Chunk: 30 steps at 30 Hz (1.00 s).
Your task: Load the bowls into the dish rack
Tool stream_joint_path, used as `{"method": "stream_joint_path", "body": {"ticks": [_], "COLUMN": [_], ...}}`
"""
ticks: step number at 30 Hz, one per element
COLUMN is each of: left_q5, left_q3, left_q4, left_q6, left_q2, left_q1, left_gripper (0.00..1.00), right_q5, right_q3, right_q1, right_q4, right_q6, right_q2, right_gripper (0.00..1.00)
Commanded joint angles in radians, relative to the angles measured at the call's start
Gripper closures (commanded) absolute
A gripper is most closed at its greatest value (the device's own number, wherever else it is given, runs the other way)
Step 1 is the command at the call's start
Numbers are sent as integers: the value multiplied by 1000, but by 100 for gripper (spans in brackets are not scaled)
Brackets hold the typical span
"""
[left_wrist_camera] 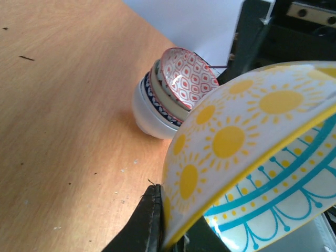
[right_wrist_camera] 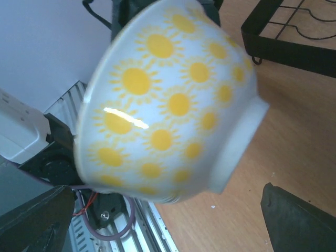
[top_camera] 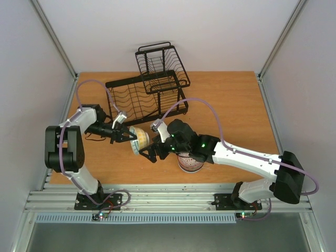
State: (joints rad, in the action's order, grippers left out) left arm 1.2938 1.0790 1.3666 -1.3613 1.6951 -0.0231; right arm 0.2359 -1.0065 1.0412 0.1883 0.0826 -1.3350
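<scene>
Dish rack (top_camera: 142,97), upper centre: no bowls loaded. Left gripper (top_camera: 126,135) jaws clamp the sun-patterned bowl (right_wrist_camera: 168,100); right gripper (top_camera: 149,153) jaws spread apart. Stacked bowls (left_wrist_camera: 157,105) await on table (top_camera: 231,105).

A warm orange-brown wooden table (top_camera: 231,105) sits boxed in by plain white walls (top_camera: 210,31) — aluminium posts (top_camera: 54,37) at the corners, evenly lit.

The sun bowl (right_wrist_camera: 168,100) against the black finger (left_wrist_camera: 149,223) of the left gripper (top_camera: 130,136) is white outside with yellow suns. Inside it has turquoise lines and yellow dots. Beyond this finger, the stack of bowls (left_wrist_camera: 168,97) shows a red-and-white drop pattern on top, then cream, a dark blue patterned band and plain white. The dish rack (top_camera: 149,86) is black.
</scene>
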Motion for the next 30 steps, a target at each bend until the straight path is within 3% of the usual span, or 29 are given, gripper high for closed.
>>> {"method": "stream_joint_path", "body": {"ticks": [1, 6, 13, 17, 25, 30], "left_q5": [84, 75, -16, -50, -9, -4], "left_q3": [18, -26, -170, -202, -128, -124], "left_q4": [166, 6, -476, -530, -318, -309], "left_q6": [-181, -53, 418, 504, 328, 297], "left_q2": [-24, -87, -236, -269, -187, -180], "left_q1": [-3, -3, 17, 70, 74, 74], "left_gripper": [99, 100, 99, 99, 99, 100], "right_q5": [-35, -32, -11, -19, -9, -9], "right_q3": [0, -10, -9, -21, -21, -17], "right_q1": [-6, -8, -9, -8, -9, -9], "right_q4": [-39, -64, -116, -120, -123, -122], "right_q6": [19, 19, 18, 29, 33, 32], "right_q2": [-30, -64, -67, -78, -78, -79], "right_gripper": [1, 1, 2, 7, 61, 96]}}
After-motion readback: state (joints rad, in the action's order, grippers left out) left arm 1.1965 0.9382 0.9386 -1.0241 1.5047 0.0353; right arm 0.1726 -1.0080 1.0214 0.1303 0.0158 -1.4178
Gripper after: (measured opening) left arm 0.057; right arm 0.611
